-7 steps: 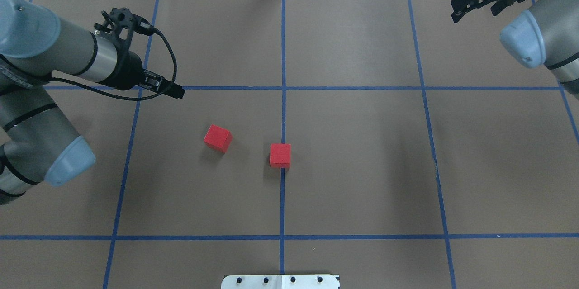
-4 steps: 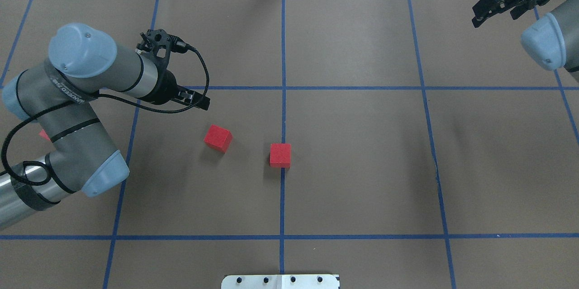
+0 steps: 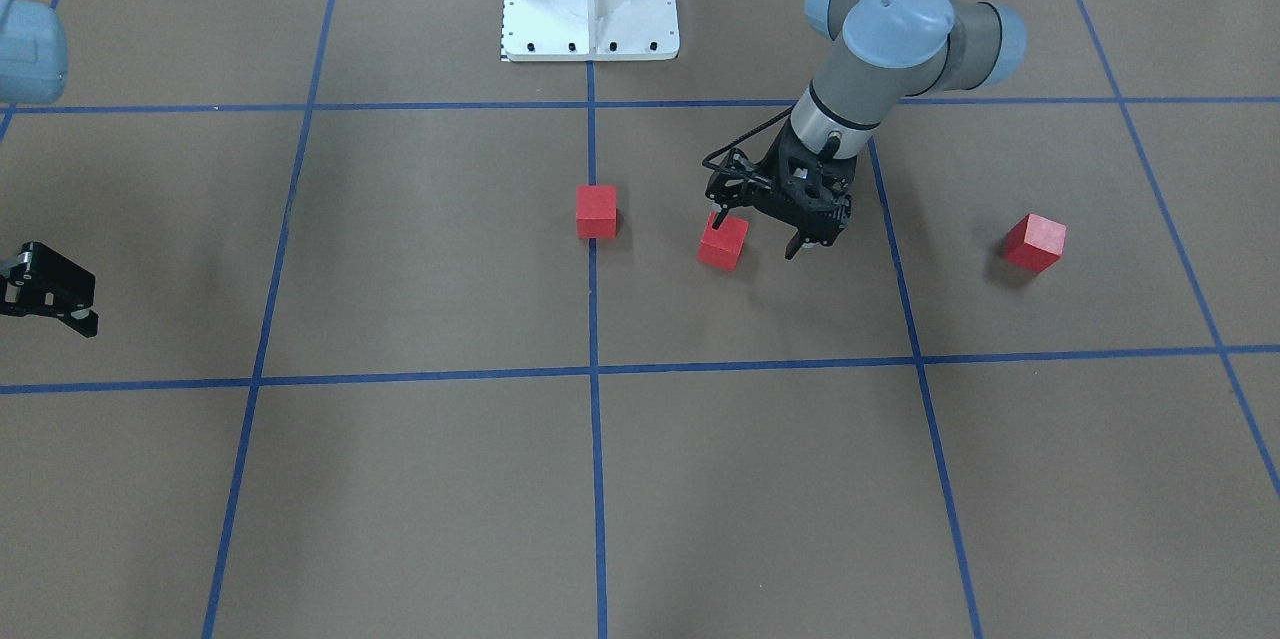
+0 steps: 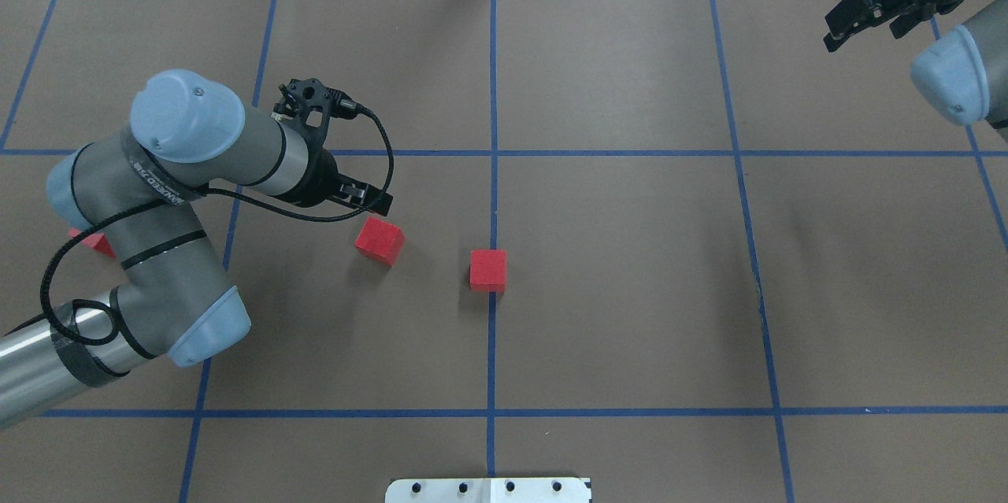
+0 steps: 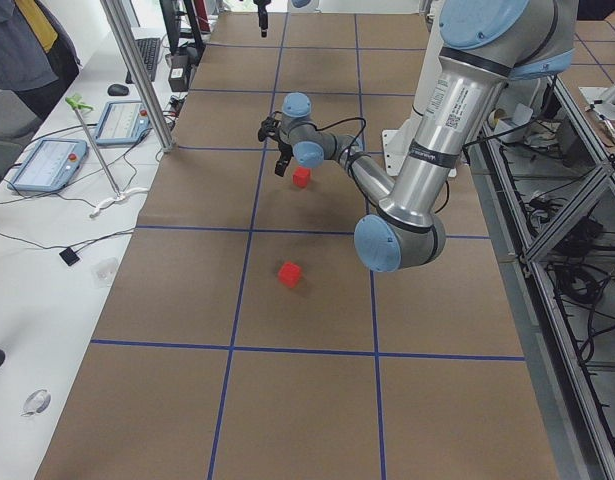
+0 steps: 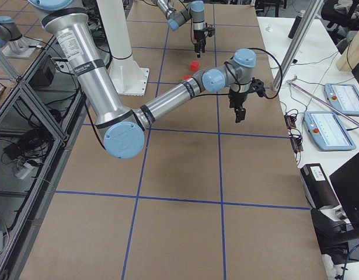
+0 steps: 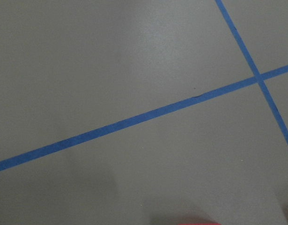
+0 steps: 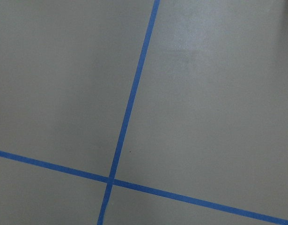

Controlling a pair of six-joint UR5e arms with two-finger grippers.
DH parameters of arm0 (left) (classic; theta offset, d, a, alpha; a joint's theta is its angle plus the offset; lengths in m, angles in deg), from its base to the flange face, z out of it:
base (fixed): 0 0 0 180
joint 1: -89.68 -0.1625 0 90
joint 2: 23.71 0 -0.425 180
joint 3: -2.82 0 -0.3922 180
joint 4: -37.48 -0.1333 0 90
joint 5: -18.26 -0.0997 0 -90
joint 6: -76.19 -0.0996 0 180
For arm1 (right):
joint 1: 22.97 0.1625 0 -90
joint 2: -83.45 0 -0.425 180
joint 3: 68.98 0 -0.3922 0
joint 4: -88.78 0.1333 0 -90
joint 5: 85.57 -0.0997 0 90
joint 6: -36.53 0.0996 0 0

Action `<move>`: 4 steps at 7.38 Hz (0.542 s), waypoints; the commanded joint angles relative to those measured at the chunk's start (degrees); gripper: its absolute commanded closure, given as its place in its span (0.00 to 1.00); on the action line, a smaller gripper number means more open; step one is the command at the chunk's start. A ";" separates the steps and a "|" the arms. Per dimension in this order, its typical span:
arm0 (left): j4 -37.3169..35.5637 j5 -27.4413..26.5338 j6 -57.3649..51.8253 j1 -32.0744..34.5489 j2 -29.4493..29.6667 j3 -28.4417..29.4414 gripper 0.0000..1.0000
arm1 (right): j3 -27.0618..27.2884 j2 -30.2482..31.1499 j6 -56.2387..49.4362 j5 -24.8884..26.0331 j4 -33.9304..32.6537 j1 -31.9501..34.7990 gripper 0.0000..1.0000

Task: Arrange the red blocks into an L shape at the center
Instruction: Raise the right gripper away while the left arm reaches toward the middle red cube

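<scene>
- Three red blocks counted: nearest block (image 3: 723, 244) just beside the left gripper (image 3: 757, 237), centre block (image 3: 596, 211) past its fingertips on the blue tape line (image 3: 593, 319), far block (image 3: 1035, 242) well behind its wrist.
- Left gripper: jaws spread, empty.
- Right gripper (image 4: 858, 15): jaws spread, empty, well apart from all blocks.
- Handling (judged): light, rigid, matte; pinch two opposite flat faces squarely.

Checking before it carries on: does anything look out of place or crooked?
One red block sits rotated off the grid, unlike the squared block on the centre line. A third block lies far out on the robot's left.
</scene>
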 commanded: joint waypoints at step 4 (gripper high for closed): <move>-4.33 -6.94 2.22 -5.40 0.67 0.44 0.00 | 0.30 0.16 0.58 0.03 0.01 0.01 0.00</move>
